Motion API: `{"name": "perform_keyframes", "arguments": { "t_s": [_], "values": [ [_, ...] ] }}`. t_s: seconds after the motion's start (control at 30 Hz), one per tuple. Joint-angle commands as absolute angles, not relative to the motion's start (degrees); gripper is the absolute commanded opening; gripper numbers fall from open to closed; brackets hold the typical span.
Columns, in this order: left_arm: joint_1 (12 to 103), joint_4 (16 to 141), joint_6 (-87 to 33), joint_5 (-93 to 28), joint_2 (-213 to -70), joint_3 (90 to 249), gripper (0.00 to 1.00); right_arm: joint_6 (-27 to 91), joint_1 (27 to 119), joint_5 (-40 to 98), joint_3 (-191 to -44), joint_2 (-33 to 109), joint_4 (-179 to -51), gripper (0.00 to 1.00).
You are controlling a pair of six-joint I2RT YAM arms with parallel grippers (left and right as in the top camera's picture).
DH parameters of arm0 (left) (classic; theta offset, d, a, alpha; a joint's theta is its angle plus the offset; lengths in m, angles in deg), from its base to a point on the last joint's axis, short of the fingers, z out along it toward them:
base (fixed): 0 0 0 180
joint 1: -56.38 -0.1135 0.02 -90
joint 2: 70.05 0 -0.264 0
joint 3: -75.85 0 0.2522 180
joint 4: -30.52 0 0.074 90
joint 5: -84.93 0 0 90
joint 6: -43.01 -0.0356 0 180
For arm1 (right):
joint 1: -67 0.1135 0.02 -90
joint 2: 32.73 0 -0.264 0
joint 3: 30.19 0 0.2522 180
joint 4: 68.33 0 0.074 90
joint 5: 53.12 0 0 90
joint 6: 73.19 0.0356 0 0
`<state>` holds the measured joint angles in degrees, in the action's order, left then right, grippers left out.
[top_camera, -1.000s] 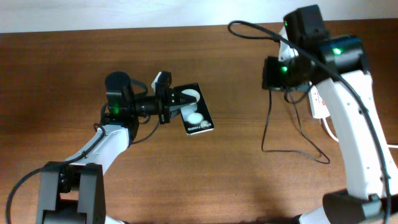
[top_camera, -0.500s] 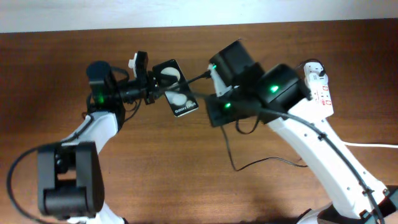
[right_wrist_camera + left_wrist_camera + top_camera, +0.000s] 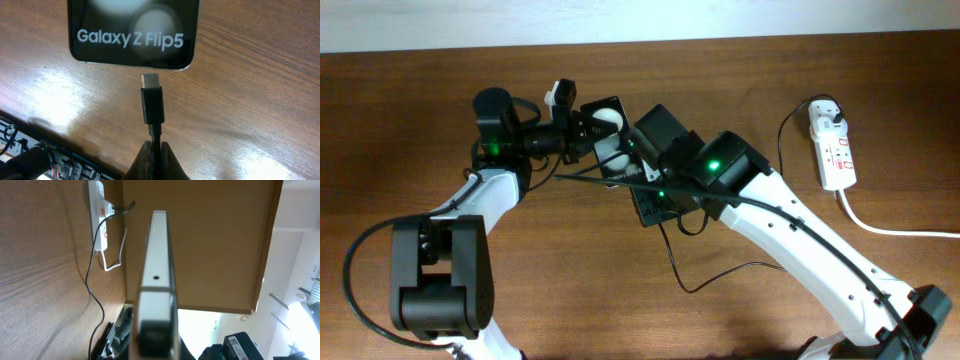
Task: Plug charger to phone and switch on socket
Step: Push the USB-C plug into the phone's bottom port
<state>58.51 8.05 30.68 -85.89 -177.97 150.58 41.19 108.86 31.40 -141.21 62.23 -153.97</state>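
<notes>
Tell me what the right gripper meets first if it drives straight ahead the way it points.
The right gripper pinches the charger, whose tip leads and would probably meet the phone at its bottom edge first; whether it lines up with the port is unclear.

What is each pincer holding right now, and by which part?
The left pincer clamps the phone by the end opposite its lettering. The right pincer pinches the charger on its cable, just behind the connector.

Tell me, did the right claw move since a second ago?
Yes. The right claw moved left, away from the socket, and now holds the charger tip just short of the phone.
</notes>
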Motion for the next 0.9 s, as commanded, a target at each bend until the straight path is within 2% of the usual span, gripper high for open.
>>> {"name": "perform_keyframes", "arguments": {
  "t_s": [0.0, 0.3, 0.87],
  "values": [
    [58.38, 7.7, 31.44, -84.27, -177.92, 152.13, 0.0, 42.63, 110.61, 31.12, -140.59, 61.29, -153.67, 0.04],
    [58.38, 7.7, 32.27, -85.24, -177.92, 152.13, 0.0, 43.55, 113.87, 38.81, -140.59, 61.53, -151.74, 0.04],
    [58.36, 7.73, 36.31, -86.52, -177.92, 152.13, 0.0, 44.79, 113.87, 38.48, -140.59, 63.65, -152.27, 0.04]
  ]
}}
